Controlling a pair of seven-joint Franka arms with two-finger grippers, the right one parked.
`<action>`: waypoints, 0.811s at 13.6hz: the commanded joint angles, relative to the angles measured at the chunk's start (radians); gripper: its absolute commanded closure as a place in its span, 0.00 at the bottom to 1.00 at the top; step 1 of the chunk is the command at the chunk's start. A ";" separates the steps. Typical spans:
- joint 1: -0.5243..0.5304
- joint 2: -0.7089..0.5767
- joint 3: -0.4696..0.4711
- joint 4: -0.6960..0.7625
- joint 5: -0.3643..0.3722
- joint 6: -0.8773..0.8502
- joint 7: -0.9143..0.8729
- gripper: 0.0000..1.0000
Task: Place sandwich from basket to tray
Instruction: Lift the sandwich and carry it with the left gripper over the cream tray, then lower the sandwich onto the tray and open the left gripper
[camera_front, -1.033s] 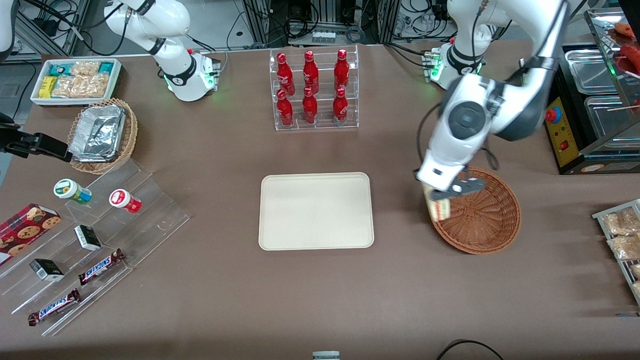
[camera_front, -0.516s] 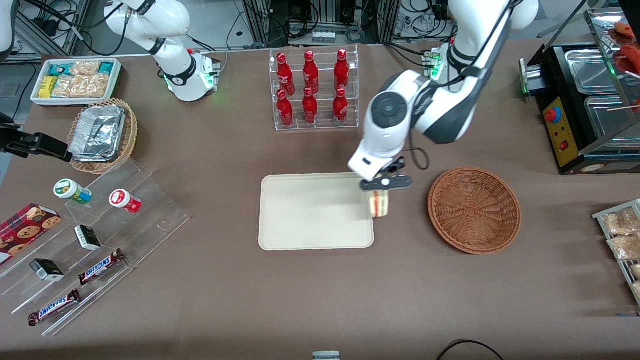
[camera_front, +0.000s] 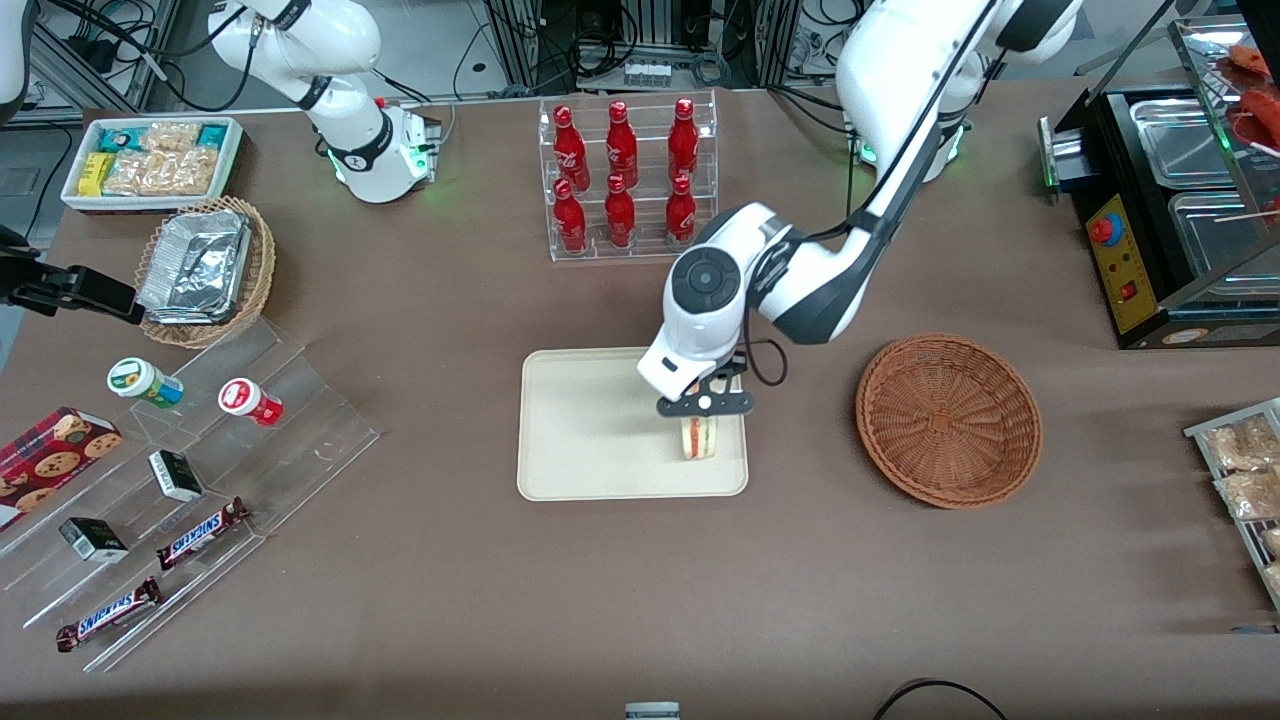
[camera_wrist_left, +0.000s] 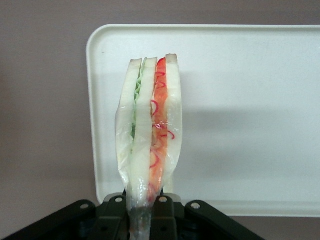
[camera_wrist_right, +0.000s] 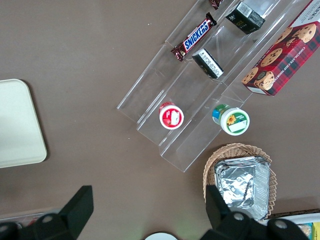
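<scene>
Tray (camera_front: 600, 440) on tabletop, basket (camera_front: 948, 420) beside it toward working arm's end. Claw (camera_front: 703, 408) over tray edge nearest basket, clamped on sandwich (camera_front: 702, 437); sandwich hangs below fingers, cut edge showing.

There is one sandwich (camera_front: 699, 437), held in the gripper (camera_front: 703, 410) above one cream tray (camera_front: 590, 460). Beside the gripper, toward the working arm's end of the table, stands one reddish-brown basket (camera_front: 948, 420). Farther from the front camera than the gripper stand six red bottles (camera_front: 622, 175) in one clear rack. Toward the parked arm's end lie two Snickers bars (camera_front: 200, 533) and two small cups (camera_front: 147, 384).
</scene>
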 joint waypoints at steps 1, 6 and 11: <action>-0.019 0.049 0.012 0.043 -0.002 0.056 -0.017 1.00; -0.022 0.099 0.012 0.043 0.004 0.122 0.002 1.00; -0.038 0.119 0.012 0.043 0.007 0.124 0.006 0.65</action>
